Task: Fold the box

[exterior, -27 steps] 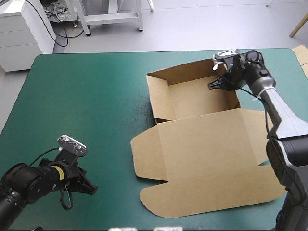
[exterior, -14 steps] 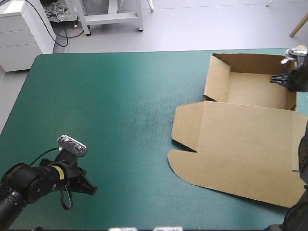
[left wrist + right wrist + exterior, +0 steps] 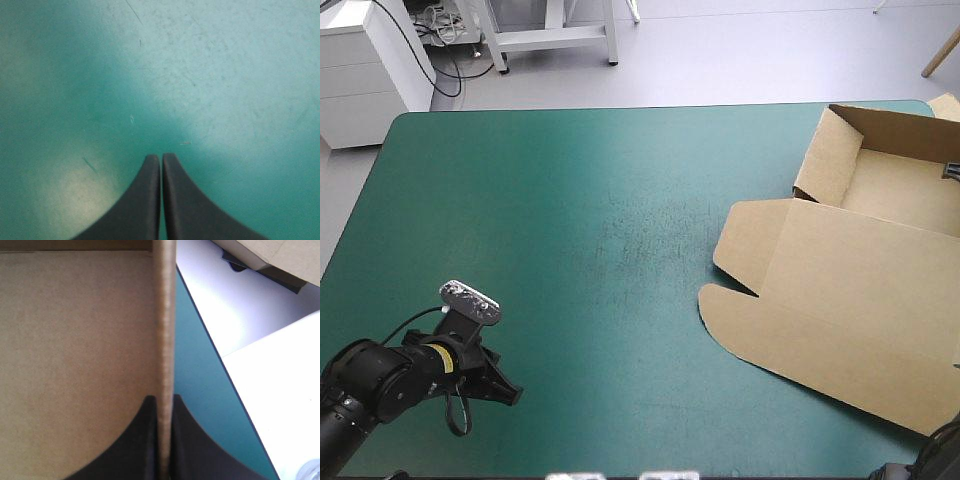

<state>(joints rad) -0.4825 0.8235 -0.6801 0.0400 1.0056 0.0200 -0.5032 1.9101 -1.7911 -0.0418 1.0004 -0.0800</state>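
- The brown box lies at the counter's far right corner. It is an open tray with upright walls at the far end, and the lid is spread flat toward the near side with rounded flap corners.
- The right claw pinches one upright tray wall, with a black finger on each face of the board.
- The left claw is closed on nothing. Its fingers meet over the bare teal-green counter by the near left corner, well apart from the box.
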